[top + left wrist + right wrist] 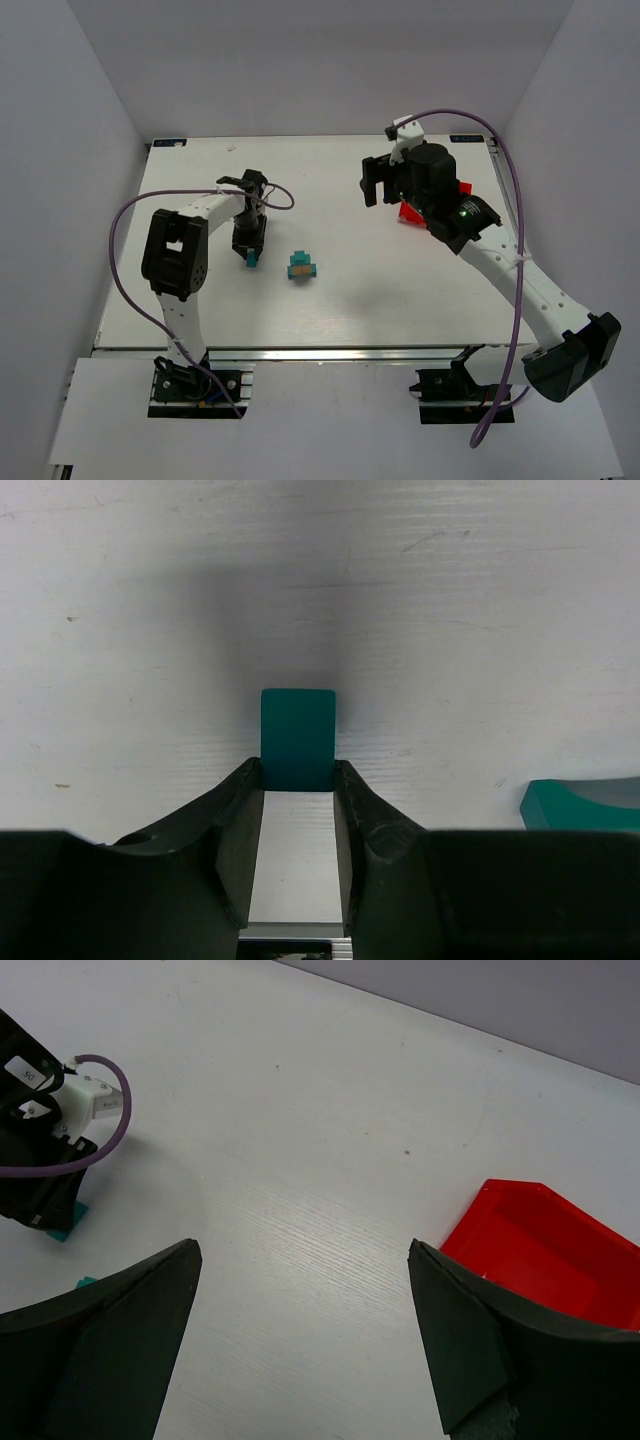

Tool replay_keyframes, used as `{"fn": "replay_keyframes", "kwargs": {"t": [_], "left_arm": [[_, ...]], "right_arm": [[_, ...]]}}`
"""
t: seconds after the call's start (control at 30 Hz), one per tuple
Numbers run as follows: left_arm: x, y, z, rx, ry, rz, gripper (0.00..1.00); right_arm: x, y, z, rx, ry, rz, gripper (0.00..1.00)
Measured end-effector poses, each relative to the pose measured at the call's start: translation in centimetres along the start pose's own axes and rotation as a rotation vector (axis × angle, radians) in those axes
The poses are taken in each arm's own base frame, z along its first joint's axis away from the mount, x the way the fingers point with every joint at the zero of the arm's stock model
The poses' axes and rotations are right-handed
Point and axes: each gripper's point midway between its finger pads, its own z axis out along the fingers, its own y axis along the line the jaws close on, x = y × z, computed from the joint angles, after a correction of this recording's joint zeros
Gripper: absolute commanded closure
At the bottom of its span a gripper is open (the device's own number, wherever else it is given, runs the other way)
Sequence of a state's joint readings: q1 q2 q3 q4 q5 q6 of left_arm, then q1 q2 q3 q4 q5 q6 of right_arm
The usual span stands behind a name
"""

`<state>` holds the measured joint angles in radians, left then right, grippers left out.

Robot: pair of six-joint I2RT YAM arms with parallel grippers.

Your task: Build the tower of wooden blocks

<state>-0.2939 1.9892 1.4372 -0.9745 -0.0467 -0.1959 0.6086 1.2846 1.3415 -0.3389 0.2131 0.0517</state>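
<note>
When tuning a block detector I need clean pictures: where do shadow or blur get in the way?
Top external: even light, faint shadows under the arms, wood block tower tiny. Left wrist: soft shadow darkens the table around the sharp teal block. Right wrist: the right hand's fingers black, featureless; red bin cropped.

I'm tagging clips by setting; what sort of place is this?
Probably a robot lab cell: a white table boxed in by plain walls, left arm and right arm mounted at its edge, blocks and a red bin on it.
</note>
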Motion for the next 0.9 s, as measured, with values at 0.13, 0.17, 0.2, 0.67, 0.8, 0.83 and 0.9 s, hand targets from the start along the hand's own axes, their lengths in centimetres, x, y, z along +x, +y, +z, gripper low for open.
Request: {"fn": "replay_keyframes", "kwargs": {"t": [0.13, 0.17, 0.2, 0.67, 0.8, 0.83, 0.9], "left_arm": [[-0.4, 0.0, 0.1, -0.020, -0.025, -0.021, 0.48], [-0.4, 0.1, 0.2, -0.023, -0.037, -0.027, 0.44], [-0.3, 0.0, 0.3, -0.024, -0.046, -0.034, 0.43], [0.2, 1.0, -2.3, -0.034, -0.300, -0.204, 0.42], [-0.4, 0.9, -2.7, -0.021, -0.350, -0.220, 0.39], [-0.6, 0.9, -2.6, -0.019, -0.355, -0.222, 0.38], [-0.8, 0.8, -2.2, -0.019, -0.354, -0.222, 0.38]], "right_arm": [[0.0, 0.1, 0.0, -0.007, 0.001, -0.003, 0.11], [0.0, 0.1, 0.0, -0.008, 0.001, -0.004, 0.11], [0.0, 0.1, 0.0, -0.008, 0.001, -0.004, 0.11], [0.0, 0.7, 0.0, -0.039, -0.002, -0.007, 0.11], [0.0, 0.7, 0.0, -0.040, -0.002, -0.008, 0.11], [0.0, 0.7, 0.0, -0.041, -0.001, -0.008, 0.11], [0.0, 0.7, 0.0, -0.041, -0.001, -0.009, 0.11]]}}
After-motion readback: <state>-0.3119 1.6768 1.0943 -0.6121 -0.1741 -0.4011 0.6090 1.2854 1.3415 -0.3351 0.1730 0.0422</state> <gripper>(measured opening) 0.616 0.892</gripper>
